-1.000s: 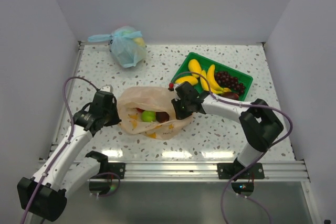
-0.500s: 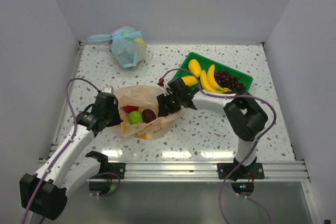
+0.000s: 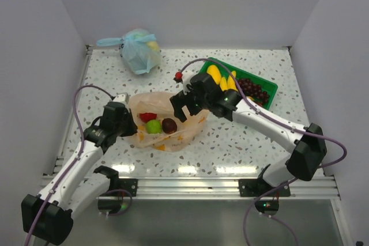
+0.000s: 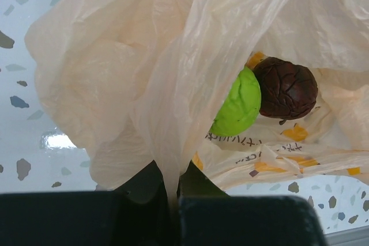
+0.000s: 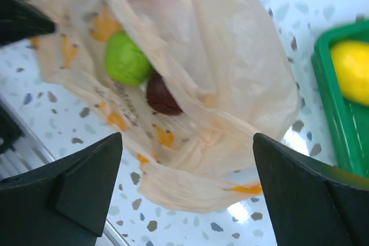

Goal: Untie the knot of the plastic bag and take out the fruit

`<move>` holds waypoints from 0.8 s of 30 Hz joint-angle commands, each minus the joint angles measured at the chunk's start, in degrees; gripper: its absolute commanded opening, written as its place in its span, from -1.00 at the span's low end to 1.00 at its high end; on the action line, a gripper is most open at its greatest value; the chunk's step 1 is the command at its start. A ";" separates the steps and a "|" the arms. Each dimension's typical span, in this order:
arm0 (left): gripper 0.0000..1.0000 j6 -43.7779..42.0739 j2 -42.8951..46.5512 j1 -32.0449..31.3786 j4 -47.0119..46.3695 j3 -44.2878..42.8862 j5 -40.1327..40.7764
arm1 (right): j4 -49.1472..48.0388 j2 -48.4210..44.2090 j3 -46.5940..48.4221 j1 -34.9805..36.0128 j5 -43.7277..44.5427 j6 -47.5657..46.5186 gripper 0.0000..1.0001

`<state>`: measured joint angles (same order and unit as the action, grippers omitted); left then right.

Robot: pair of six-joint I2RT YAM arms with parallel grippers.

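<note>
The plastic bag (image 3: 173,133) lies open and crumpled on the table's left middle. Inside it is fruit: a red piece (image 3: 148,117), a green lime (image 3: 153,126) and a dark maroon piece (image 3: 169,125). My left gripper (image 3: 128,126) is at the bag's left edge and shut on a fold of its plastic (image 4: 173,165). In the left wrist view the lime (image 4: 237,103) and the maroon piece (image 4: 286,87) show through the mouth. My right gripper (image 3: 180,108) hangs wide open above the bag's right side (image 5: 230,79), with nothing between its fingers (image 5: 86,182). The knot is out of view.
A green tray (image 3: 271,87) at the back right holds yellow bananas (image 3: 228,84) and dark grapes (image 3: 252,89); its rim (image 5: 331,113) shows in the right wrist view. A tied light blue bag (image 3: 140,50) sits at the back left. White walls enclose the table.
My right gripper, which was shut at the bag's right edge, dragged it slightly left, then opened wide and lifted off. The left gripper stays shut on the bag.
</note>
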<state>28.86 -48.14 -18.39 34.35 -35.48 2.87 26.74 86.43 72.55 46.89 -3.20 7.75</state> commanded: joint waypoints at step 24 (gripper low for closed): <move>-0.98 -2.14 3.32 0.20 -6.57 2.00 -2.35 | -6.61 22.10 7.60 7.43 4.70 0.25 0.27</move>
<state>27.83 -45.41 -18.39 30.87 -33.85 1.19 24.40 107.85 80.12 55.46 -2.07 6.11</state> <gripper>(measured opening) 0.044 0.639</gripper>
